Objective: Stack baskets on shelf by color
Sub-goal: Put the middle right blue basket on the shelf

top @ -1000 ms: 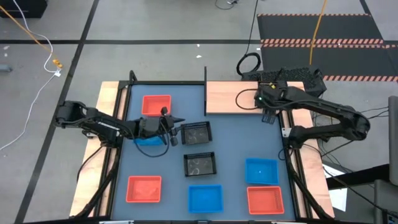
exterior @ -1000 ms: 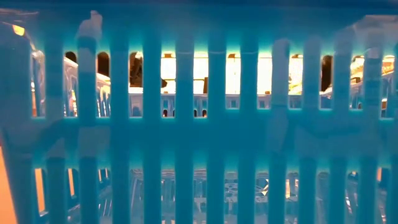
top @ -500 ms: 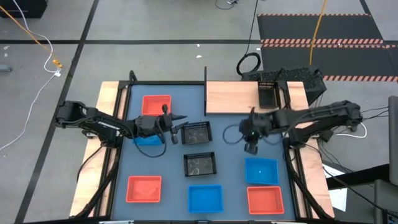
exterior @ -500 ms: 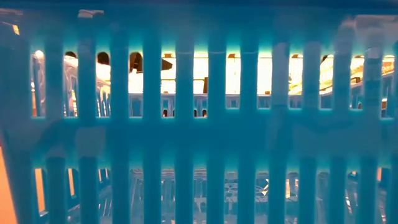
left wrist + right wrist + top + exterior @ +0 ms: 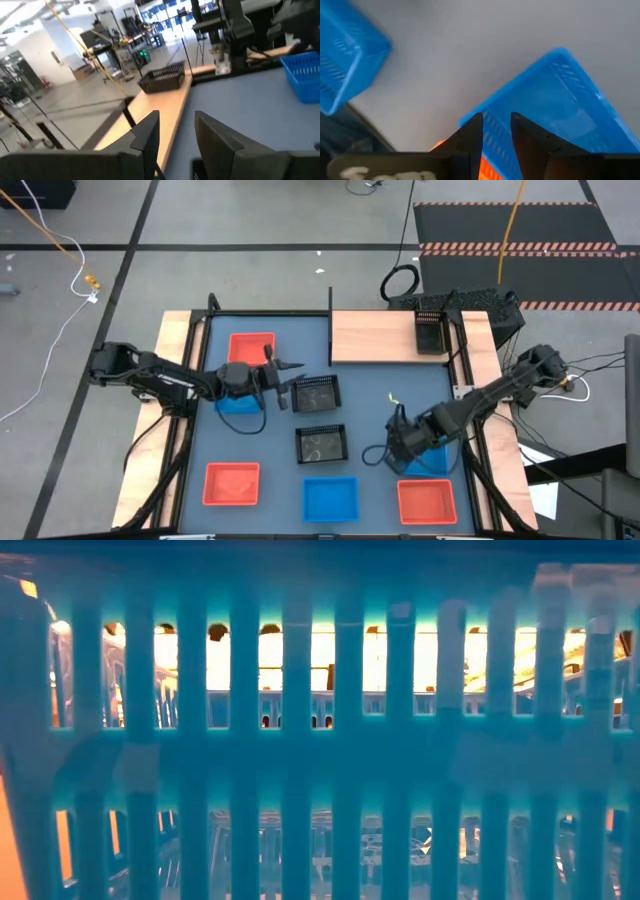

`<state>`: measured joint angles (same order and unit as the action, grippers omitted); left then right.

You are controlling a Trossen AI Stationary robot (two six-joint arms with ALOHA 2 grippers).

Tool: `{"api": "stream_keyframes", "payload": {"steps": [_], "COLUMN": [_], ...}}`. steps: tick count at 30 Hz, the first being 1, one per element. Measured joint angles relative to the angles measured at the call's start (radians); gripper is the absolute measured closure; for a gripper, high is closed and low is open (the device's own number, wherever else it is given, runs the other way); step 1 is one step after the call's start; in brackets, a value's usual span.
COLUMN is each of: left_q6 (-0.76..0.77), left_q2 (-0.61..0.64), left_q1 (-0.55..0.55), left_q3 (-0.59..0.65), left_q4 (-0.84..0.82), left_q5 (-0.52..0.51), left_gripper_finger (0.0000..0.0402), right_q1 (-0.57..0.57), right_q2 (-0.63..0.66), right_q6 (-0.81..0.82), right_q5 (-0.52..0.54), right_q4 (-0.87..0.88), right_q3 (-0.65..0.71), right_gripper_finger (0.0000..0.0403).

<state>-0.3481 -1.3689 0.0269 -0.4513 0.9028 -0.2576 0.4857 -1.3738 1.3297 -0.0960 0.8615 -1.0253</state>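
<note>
Across the blue tabletop (image 5: 370,395) baskets sit scattered; grey floor around. Left gripper (image 5: 283,380) gapes empty, right gripper (image 5: 405,448) is empty too.

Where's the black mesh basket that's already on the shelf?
In the high view, the black mesh basket sits at the right end of the wooden shelf, at the table's far right corner.
</note>
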Motion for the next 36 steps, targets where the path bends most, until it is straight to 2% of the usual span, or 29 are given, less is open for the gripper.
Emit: {"api": "stream_keyframes", "payload": {"steps": [7,15,17,20,22,26,29,32,36], "left_q6": [-0.053,-0.077,-0.073,-0.058,-0.059,-0.059,-0.054,-0.05,-0.05], "left_q2": [0.0,0.0,0.0,0.0,0.0,0.0,0.0,0.0,0.0], "left_q1": [0.0,0.002,0.006,0.011,0.013,0.013,0.013,0.013,0.013], "left_q3": [-0.049,-0.049,-0.049,-0.049,-0.049,-0.049,-0.049,-0.049,-0.049], "left_q4": [-0.003,-0.03,-0.038,-0.072,-0.099,-0.117,-0.121,-0.122,-0.122], "left_q5": [0.078,0.078,0.077,0.076,0.075,0.075,0.075,0.075,0.075], "left_gripper_finger": [0.0275,0.0275,0.0275,0.0275,0.0275,0.0275,0.0275,0.0275,0.0275], "right_q1": [0.013,0.004,-0.003,-0.015,-0.023,-0.038,-0.05,-0.054,-0.056], "right_q2": [0.001,0.001,0.0,0.001,0.001,0.001,0.001,0.001,0.008], "right_q6": [-0.029,0.152,0.203,0.255,0.267,0.278,0.266,0.252,0.237], "right_q5": [0.181,0.172,0.143,0.07,0.066,0.061,0.011,-0.04,-0.054], "right_q4": [-0.011,-0.02,-0.021,-0.071,-0.143,-0.268,-0.276,-0.245,-0.26], "right_q3": [0.002,0.05,0.076,0.115,0.144,0.196,0.234,0.248,0.249], "right_gripper_finger": [0.0295,0.0207,0.0189,0.0176,0.0176,0.0196,0.0224,0.0269,0.0349]}}
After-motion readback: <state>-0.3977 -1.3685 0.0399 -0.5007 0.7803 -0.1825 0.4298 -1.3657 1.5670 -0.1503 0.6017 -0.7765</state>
